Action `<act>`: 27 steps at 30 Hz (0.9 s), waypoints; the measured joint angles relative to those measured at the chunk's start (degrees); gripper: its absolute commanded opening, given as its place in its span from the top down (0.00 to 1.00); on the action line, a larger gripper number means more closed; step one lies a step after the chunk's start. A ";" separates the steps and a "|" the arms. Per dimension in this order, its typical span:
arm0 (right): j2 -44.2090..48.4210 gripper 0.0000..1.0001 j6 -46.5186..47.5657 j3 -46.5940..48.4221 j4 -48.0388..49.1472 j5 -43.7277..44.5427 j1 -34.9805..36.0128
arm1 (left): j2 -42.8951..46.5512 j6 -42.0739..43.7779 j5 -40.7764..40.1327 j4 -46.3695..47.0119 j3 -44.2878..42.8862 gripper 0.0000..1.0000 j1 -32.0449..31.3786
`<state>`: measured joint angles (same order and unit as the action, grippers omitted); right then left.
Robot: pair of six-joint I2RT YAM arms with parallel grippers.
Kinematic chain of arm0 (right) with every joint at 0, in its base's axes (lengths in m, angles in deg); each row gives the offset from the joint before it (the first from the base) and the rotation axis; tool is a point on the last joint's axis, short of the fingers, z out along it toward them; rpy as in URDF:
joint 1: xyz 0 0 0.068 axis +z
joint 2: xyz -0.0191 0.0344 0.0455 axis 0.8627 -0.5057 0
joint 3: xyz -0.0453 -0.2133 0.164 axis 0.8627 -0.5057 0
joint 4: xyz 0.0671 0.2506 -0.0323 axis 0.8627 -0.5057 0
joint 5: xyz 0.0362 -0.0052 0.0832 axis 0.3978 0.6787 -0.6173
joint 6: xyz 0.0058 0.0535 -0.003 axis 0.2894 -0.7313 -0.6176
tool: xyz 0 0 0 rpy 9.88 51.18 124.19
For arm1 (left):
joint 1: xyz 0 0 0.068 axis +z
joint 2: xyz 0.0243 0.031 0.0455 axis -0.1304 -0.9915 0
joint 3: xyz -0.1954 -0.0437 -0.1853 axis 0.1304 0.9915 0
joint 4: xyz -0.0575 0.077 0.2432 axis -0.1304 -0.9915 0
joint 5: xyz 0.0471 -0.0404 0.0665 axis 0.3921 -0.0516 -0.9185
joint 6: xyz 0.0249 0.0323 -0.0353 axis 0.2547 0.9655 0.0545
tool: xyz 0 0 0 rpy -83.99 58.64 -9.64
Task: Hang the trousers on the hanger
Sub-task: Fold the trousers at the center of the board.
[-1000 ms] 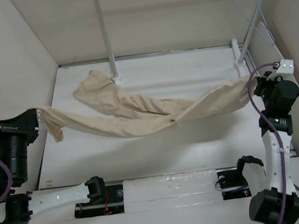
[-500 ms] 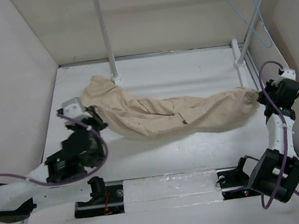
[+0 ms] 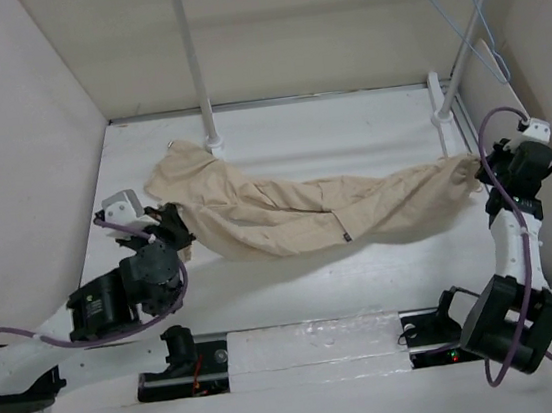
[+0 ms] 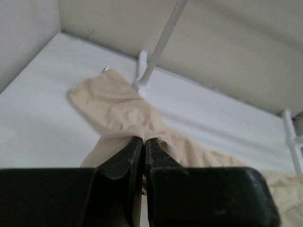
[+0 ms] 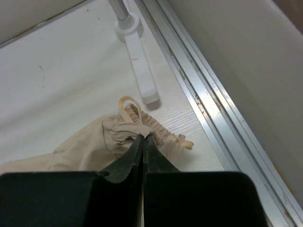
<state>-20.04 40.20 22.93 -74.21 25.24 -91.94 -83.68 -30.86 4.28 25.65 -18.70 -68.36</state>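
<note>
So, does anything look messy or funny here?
The trousers lie wrinkled and twisted across the table, pinched by the left claw and right claw. The hanger dangles bare and tilted by the rack.

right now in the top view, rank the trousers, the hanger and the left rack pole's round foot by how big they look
1. trousers, by far the largest
2. hanger, though it likely hangs nearer the camera
3. rack pole's round foot, smallest
</note>
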 measured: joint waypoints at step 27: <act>-1.01 1.00 1.86 3.28 2.05 8.96 10.58 | -39.41 12.33 65.88 37.27 -6.95 1.00 75.25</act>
<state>-21.05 42.05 26.21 -72.15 34.20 -81.36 -123.09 -18.53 70.15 62.92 -25.65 6.89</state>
